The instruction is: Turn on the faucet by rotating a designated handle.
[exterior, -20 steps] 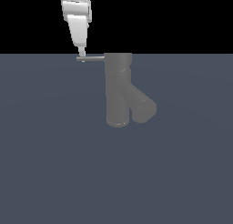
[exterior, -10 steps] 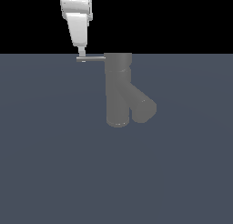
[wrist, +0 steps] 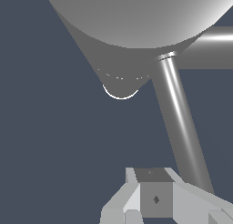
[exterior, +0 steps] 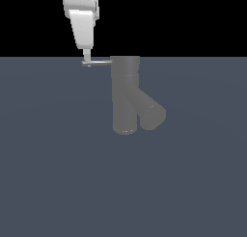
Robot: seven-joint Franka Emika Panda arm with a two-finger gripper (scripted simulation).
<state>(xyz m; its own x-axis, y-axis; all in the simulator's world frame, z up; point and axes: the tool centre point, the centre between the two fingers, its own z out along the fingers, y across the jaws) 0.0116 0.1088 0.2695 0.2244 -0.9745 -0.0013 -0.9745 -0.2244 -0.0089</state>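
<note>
The grey Y-shaped faucet (exterior: pixel 125 94) stands upright in the exterior view, its thick spout (exterior: pixel 152 113) branching down toward the exterior view's right. The handle (exterior: pixel 99 62), a thin light rod, sticks out from the cap toward the exterior view's left. My white gripper (exterior: pixel 87 58) hangs down from above, with its tip at the rod's outer end. In the wrist view the handle (wrist: pixel 179 123) runs from the faucet's cap (wrist: pixel 136 22) to just beside my gripper (wrist: pixel 154 202). The fingers (wrist: pixel 191 200) look pressed together, with nothing between them.
The faucet stands on a flat dark blue-grey floor (exterior: pixel 58 173), with a black background above the horizon. A second grey bar (wrist: pixel 207 50) leaves the cap sideways in the wrist view.
The gripper's body has straightened slightly while its tip stays at the handle's outer end. The handle has turned slightly.
</note>
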